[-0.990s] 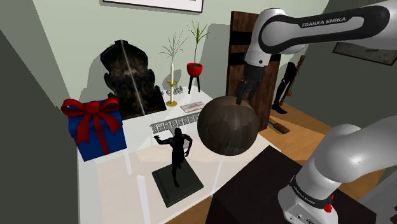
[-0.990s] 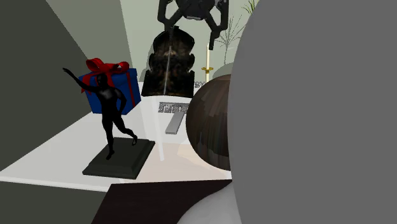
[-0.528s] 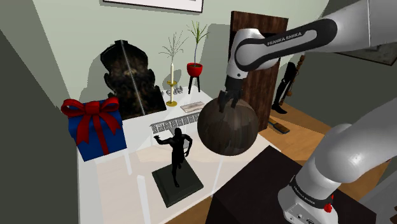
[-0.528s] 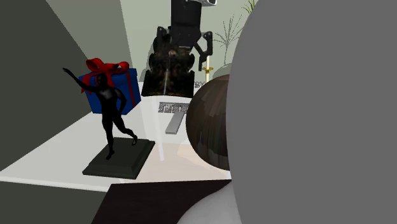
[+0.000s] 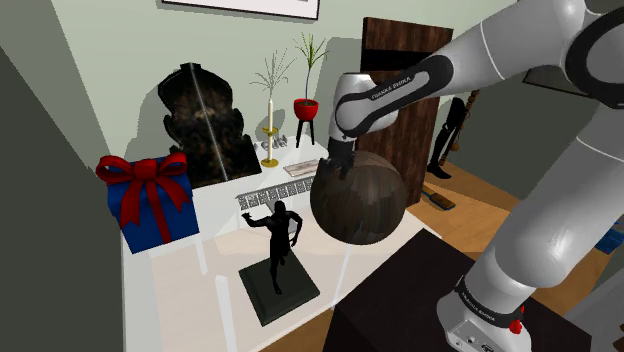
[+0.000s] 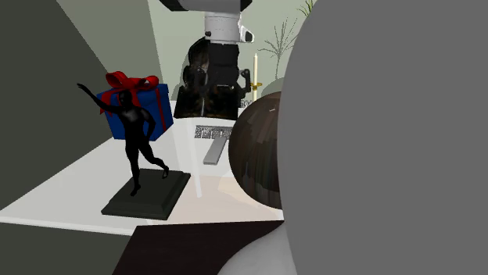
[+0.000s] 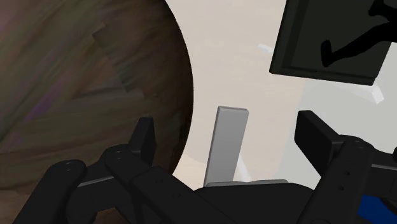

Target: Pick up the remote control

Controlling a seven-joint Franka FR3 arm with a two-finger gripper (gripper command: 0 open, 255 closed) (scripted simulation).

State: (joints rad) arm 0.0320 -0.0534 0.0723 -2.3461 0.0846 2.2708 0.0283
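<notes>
My gripper (image 7: 229,130) is spread wide, pinching nothing. The remote control (image 7: 228,143), a plain grey slab, lies flat on the pale table (image 7: 254,70) between my two fingers, its long edges running away from me. One finger (image 7: 145,133) stands right at the rim of the big dark sphere (image 7: 83,83); whether it touches I cannot tell, but room there is scant. The other finger (image 7: 315,133) has bare table beside it. The figurine's black base (image 7: 331,44) lies well beyond the remote's far end. In the second exterior view the remote sits at mid-frame, just left of the sphere, with the dark bust (image 6: 188,98) behind it at upper centre.
</notes>
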